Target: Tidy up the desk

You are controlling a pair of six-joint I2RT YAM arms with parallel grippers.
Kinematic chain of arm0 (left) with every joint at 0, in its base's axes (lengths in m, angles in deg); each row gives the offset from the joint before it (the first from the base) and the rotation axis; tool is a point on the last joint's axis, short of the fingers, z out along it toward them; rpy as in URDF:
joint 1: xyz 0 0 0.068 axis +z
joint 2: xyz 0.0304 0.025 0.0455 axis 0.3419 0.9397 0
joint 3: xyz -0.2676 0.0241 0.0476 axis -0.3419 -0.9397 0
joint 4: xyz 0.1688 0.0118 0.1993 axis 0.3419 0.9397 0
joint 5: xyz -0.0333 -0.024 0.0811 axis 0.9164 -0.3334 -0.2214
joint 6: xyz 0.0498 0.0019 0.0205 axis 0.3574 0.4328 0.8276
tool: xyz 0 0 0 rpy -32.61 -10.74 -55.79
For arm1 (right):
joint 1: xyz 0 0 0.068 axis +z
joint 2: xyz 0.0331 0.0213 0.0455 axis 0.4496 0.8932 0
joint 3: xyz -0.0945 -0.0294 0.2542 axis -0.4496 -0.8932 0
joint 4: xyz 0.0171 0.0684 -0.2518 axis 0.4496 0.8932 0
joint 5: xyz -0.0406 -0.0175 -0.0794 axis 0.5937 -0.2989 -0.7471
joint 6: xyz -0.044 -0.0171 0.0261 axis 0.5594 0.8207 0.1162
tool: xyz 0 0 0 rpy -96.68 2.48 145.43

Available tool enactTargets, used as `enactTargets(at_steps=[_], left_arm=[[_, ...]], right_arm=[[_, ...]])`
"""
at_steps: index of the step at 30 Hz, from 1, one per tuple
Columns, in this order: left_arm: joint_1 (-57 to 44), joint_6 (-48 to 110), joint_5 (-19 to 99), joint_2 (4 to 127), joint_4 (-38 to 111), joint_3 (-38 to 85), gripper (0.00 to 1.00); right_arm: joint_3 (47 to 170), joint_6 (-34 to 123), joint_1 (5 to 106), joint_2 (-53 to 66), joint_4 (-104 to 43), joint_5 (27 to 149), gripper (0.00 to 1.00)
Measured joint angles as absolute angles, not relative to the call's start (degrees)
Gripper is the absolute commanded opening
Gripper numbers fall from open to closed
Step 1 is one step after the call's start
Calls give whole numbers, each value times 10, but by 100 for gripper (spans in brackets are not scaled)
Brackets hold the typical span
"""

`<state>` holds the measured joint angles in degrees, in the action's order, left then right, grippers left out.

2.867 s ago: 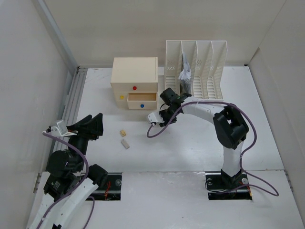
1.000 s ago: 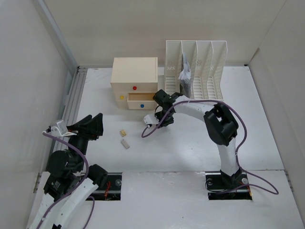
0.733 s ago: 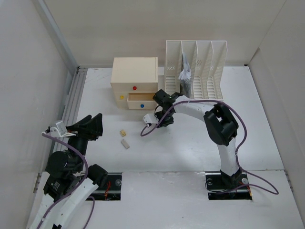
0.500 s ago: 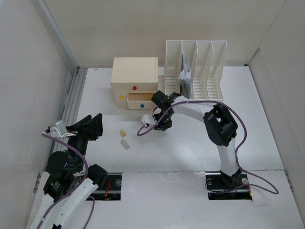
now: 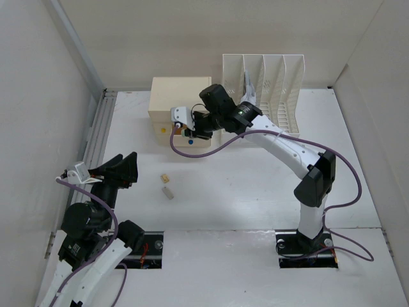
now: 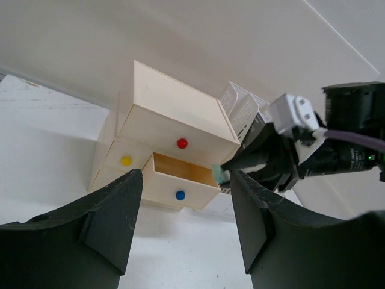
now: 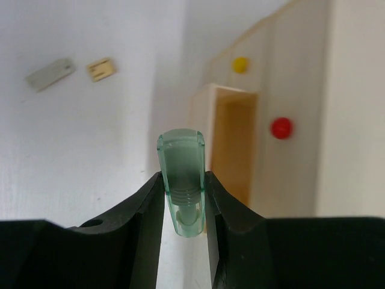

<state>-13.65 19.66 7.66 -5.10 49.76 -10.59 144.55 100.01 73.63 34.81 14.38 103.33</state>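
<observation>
The left claw sits nearest, high by the left wall, its fingers spread wide with nothing between them. It plays no part in the risk here.

Ahead of it lie a tan chip and a grey strip, loose on the worktop and well apart from the drawer.

Further back, the right claw is pinched tight on a small green piece, holding it only by its lower end. It hangs at the open drawer of the box.

The main danger is a miss. The drawer is only partly out and its mouth is narrow, so a release slightly off line would likely drop the piece on the drawer's front edge or the worktop. The short grip could also let the piece tip or slip. The cable loop under the wrist hangs close to the drawer front and might snag it.

The piece's long axis runs along the fingers, with its rounded free end pointing away from the claw.

The worktop lies flat under everything, between the pale walls. The rail on its left edge runs near to far. I cannot tell which of its axes is the longer one.

The rack stands farthest back.
</observation>
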Motion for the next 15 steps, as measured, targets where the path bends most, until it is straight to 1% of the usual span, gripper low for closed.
enactTargets(at_steps=[5,15], left_arm=[[-137,197,77,-51,498,-106,57],[-137,197,77,-51,498,-106,57]], right_arm=[[1446,962,736,338,81,963,0],[1446,945,728,390,42,877,0]])
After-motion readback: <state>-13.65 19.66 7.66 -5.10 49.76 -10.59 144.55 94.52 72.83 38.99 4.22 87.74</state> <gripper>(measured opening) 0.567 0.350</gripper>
